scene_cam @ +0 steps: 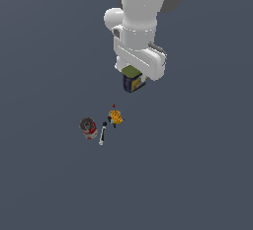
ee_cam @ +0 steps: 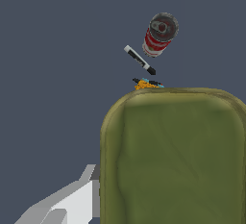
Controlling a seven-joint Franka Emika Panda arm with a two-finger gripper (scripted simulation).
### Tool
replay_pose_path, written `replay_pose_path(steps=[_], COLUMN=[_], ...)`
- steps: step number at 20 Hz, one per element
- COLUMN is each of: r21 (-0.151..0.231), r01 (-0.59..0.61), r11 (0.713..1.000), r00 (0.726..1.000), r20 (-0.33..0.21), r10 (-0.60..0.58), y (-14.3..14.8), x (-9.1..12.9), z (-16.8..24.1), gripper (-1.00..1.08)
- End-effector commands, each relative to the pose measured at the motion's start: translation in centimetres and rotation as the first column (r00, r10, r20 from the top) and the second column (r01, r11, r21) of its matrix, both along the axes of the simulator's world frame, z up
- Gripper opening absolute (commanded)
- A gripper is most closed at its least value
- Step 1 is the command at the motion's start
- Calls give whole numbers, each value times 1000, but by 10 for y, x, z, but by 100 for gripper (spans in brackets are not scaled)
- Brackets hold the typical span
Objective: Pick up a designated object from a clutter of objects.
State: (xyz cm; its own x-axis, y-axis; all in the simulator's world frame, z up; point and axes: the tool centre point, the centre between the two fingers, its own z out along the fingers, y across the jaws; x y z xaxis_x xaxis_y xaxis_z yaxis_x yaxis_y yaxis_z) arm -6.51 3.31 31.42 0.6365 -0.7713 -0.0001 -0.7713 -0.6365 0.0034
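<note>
While we carry the olive-topped, dark blue rectangular box (scene_cam: 132,77) clamped in our white claw (scene_cam: 134,82), raised clear of the red-and-white can (scene_cam: 89,127), speckled yellow-orange thing (scene_cam: 115,117) and thin white-and-black marker (scene_cam: 103,134), we judge only steady holding remains.

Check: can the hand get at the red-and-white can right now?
Probably not yet: the hand appears occupied by the green-and-blue box. Otherwise the can stands open from above, marker just beside it.
</note>
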Motion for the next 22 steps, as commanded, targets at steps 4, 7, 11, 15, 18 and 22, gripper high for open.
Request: replay_pose_path(steps=[4, 7, 11, 15, 18, 22], r21=[0, 0, 1, 2, 2, 2], r01=[0, 0, 0, -1, -1, -1], r11=[1000, 1000, 1000, 1000, 1000, 1000], r00=[1000, 1000, 1000, 1000, 1000, 1000], r20=[3, 3, 3, 3, 3, 3], r10=[0, 0, 0, 1, 1, 1], y=[9, 13, 18, 21, 22, 23], x=[-16, -23, -30, -34, -35, -35], z=[54, 78, 103, 120, 128, 131], gripper=[-100, -100, -100, -100, -100, -100])
